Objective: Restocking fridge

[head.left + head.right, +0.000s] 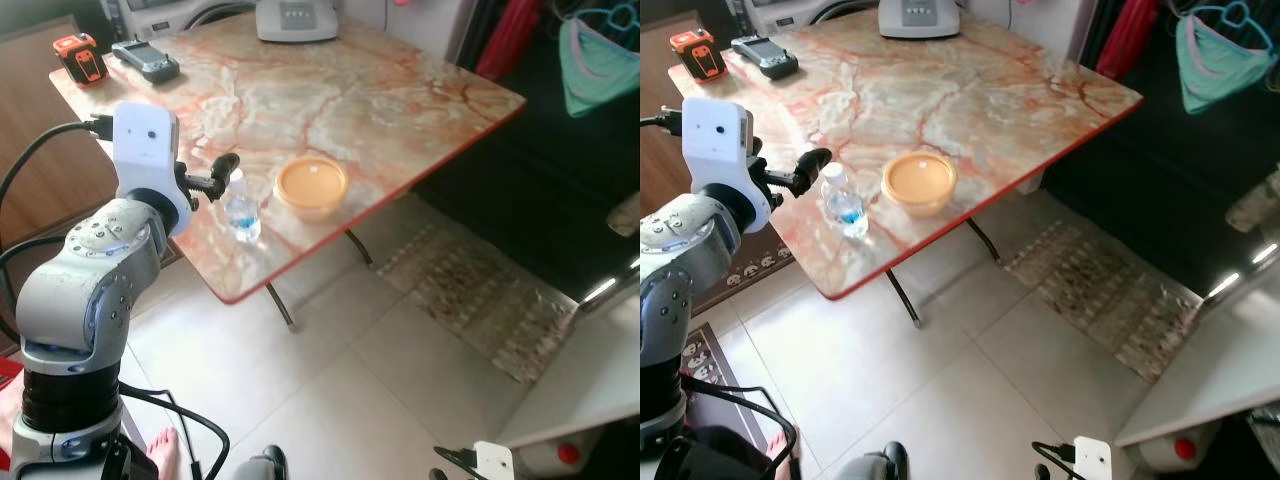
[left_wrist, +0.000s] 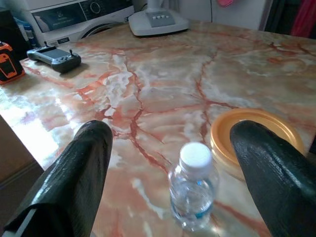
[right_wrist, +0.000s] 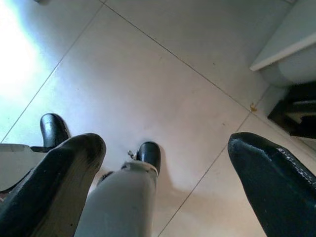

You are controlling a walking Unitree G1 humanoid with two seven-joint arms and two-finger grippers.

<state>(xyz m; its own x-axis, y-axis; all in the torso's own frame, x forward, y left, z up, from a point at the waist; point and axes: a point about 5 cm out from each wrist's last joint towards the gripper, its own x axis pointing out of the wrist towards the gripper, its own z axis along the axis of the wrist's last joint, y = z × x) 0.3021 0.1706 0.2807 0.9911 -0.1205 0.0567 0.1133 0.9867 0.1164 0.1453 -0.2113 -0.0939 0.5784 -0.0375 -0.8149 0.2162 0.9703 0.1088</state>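
Marble-patterned folding table [image 1: 400,100]: water bottle [image 1: 240,210] upright near front edge, yellow lidded bowl [image 1: 311,186] just right; orange tape measure [image 1: 79,57], dark controller [image 1: 145,60], white appliance base [image 1: 297,20] far.

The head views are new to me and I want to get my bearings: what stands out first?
The marble-patterned table dominates, with a small water bottle near its front edge and a yellow lidded bowl just beside it. The left gripper is open, its fingers either side of the bottle but not touching. The right gripper hangs open over the floor.
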